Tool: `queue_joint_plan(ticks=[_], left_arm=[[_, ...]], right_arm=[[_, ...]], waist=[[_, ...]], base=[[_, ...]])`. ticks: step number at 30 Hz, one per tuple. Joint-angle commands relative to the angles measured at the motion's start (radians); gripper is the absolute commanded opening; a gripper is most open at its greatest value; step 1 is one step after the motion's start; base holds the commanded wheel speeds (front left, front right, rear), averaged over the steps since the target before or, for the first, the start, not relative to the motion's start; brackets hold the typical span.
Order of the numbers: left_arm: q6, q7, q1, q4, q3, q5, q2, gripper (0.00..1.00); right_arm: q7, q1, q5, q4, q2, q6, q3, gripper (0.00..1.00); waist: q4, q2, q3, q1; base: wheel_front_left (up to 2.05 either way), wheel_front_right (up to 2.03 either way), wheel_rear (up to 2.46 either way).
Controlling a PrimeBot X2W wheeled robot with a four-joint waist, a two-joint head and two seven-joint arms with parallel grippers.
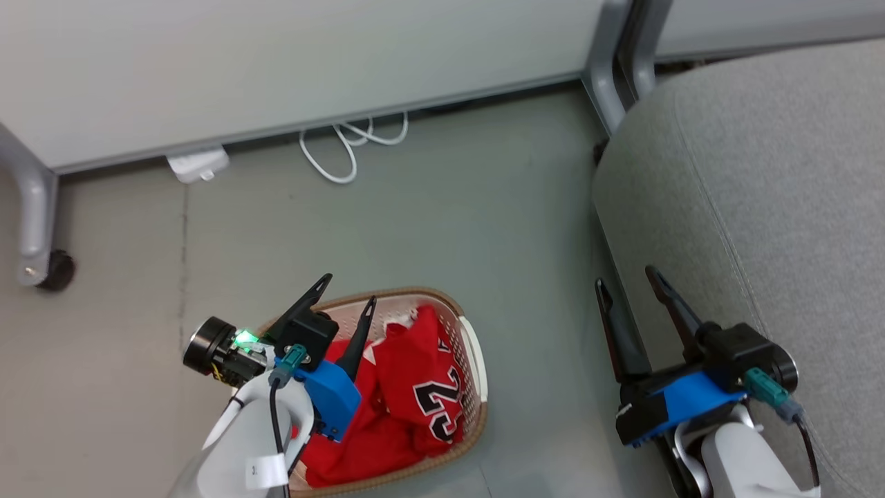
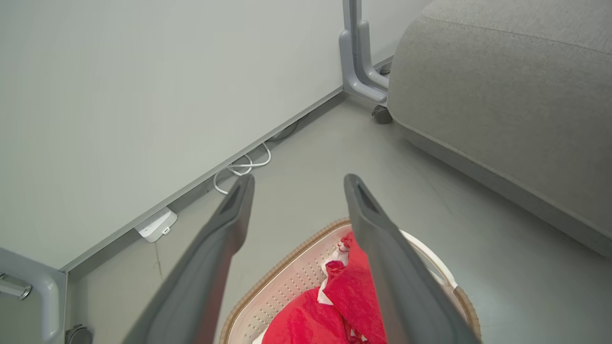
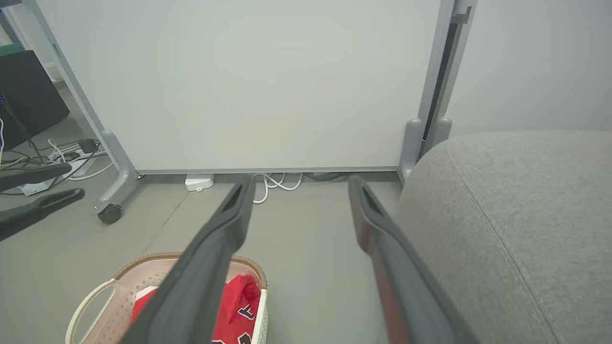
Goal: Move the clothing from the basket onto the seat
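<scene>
The left pincer [image 1: 349, 289] hangs over the left end of the basket [image 1: 477, 360]. Its two tapered, matte dark prongs are spread wide with nothing between them. A blocky blue plastic mount [image 1: 332, 394] sits just behind it. The right pincer [image 1: 626, 277] is spread just as wide and also carries nothing. It is poised over the strip of floor [image 1: 449, 221] beside the front edge of the seat [image 1: 760, 173].

The clothing [image 1: 408, 373] lies in the basket as a crumpled heap of bright red, slightly glossy fabric. Black numerals outlined in white show on the top fold, and a scrap of white trim peeks out at the far end. The basket is a rounded rectangle of cream plastic. Its walls are dotted with small holes, its rim is brown with a woven look, and it has a smooth white handle loop on the side. It stands on the floor, well apart from the seat.

The seat rises on the right. It is a big, soft-cornered block of grey woven upholstery with a stitched seam curving along it. The floor is smooth and grey-green.

Farther off, a white cable [image 1: 346, 149] loops on the floor beside a small white plug block [image 1: 197, 164]. Behind them stands a flat, pale panel [image 1: 276, 69] on grey metal legs, and one leg ends in a black caster [image 1: 57, 270].
</scene>
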Motion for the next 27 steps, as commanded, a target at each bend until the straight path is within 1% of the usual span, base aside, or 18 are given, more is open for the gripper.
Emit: queue_joint_plan(ticks=[1,8,9,10,12,13,19,23,27], left_arm=[[-0.007,-0.003,-0.048,0.043,-0.043,-0.006,0.021,1.0],[-0.005,-0.003,-0.183,0.183,-0.191,-0.028,0.075,1.0],[-0.005,-0.003,-0.222,0.225,-0.231,-0.03,0.091,1.0],[-0.005,-0.003,-0.241,0.245,-0.248,-0.036,0.099,1.0],[-0.005,-0.003,-0.274,0.283,-0.287,-0.037,0.11,1.0],[-0.005,-0.003,-0.274,0.283,-0.287,-0.037,0.11,1.0],[-0.005,0.005,-0.37,0.401,-0.415,-0.048,0.143,1.0],[-0.005,0.025,-0.421,0.461,-0.492,-0.063,0.158,1.0],[-0.005,0.071,-0.465,0.498,-0.557,-0.089,0.175,1.0]], right_arm=[[-0.004,-0.037,0.009,-0.011,-0.004,0.0,0.009,1.0],[-0.004,-0.123,0.031,-0.043,-0.004,0.0,0.031,1.0],[-0.004,-0.151,0.038,-0.055,-0.003,0.0,0.041,1.0],[-0.004,-0.166,0.042,-0.062,-0.003,0.0,0.049,1.0],[-0.004,-0.192,0.048,-0.073,-0.003,0.0,0.054,1.0],[-0.004,-0.192,0.048,-0.073,-0.003,0.0,0.054,1.0],[-0.004,-0.257,0.064,-0.108,-0.003,0.0,0.065,1.0],[-0.004,-0.291,0.072,-0.127,-0.003,0.0,0.077,1.0],[-0.004,-0.321,0.072,-0.143,-0.003,0.0,0.084,1.0]], waist=[[-0.06,0.0,0.092,-0.0001],[-0.117,0.0,0.245,-0.0001],[-0.133,0.0,0.29,-0.0001],[-0.142,0.0,0.314,-0.0001],[-0.156,0.0,0.351,-0.0001],[-0.156,0.0,0.351,-0.0001],[-0.19,0.0,0.468,-0.0001],[-0.206,0.0,0.537,-0.0001],[-0.219,0.0,0.604,-0.0001]], base=[[0.0,0.0,0.0],[0.0,0.0,0.0],[0.0,0.0,0.0],[0.0,0.0,0.0],[0.0,0.0,0.0],[0.0,0.0,0.0],[0.0,0.0,0.0],[0.0,0.0,0.0],[0.0,0.0,0.0]])
